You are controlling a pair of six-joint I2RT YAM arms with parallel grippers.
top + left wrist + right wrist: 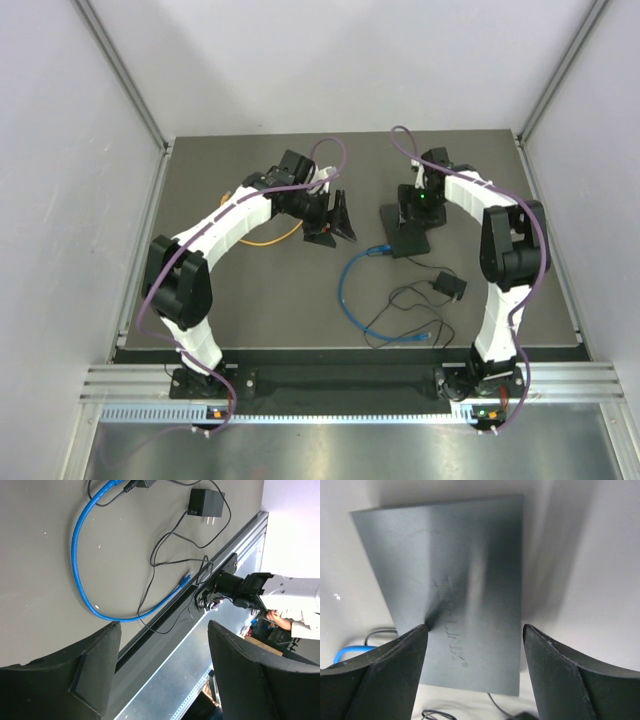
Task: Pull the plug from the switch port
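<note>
"Right tool (474,630), what's its state?"
"Jaws spread wide, empty, over the flat matte-black rectangular switch box (455,595) on the dark grey desk (250,320)."
"And the plug?"
"The blue plug (379,250) sits in the switch port (389,246), at the box's near-left edge; its blue cable (339,290) loops toward the desk's near edge."
"Left tool (162,630)?"
"Jaws parted too, gripping nothing, near the box's left side."

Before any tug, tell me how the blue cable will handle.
Probably floppy: the blue cable lies in a loose loop, so slack likely drags first. The thin switch looks light and may slide unless the right gripper pins it.
</note>
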